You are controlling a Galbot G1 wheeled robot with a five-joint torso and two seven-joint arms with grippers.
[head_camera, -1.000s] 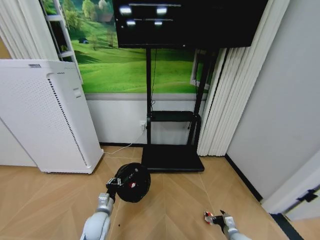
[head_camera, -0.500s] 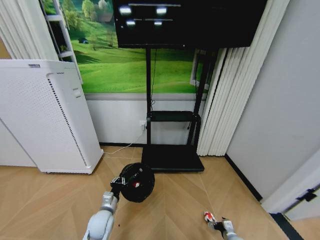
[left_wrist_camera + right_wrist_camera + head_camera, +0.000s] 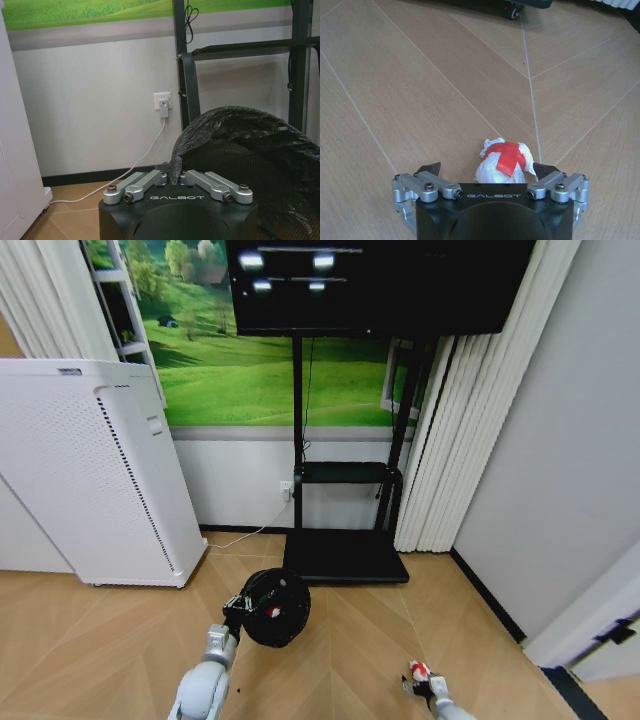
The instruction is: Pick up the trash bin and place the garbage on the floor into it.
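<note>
The trash bin [image 3: 275, 608], small, black and round with a black bag liner, hangs tilted just above the floor [image 3: 340, 660], its mouth facing me. My left gripper [image 3: 237, 606] is shut on its near rim; in the left wrist view the left gripper [image 3: 174, 175] pinches the liner edge of the trash bin [image 3: 250, 155]. A red piece [image 3: 271, 611] shows inside the bin. A white-and-red crumpled scrap of garbage [image 3: 501, 161] lies on the parquet between the open fingers of my right gripper [image 3: 487, 169]. The head view has the scrap [image 3: 418, 671] just ahead of the right gripper [image 3: 424, 687].
A tall white perforated appliance [image 3: 90, 470] stands at the left. The black TV stand base [image 3: 345, 556] lies just beyond the bin, one caster [image 3: 512, 11] showing. A white cable [image 3: 145, 160] runs from a wall socket. White curtains [image 3: 455, 430] and a dark floor strip [image 3: 490, 600] bound the right.
The left gripper carried the bin slightly right and farther out, then held. The right gripper dropped lower and shifted left, ending with its open fingers around the scrap.
</note>
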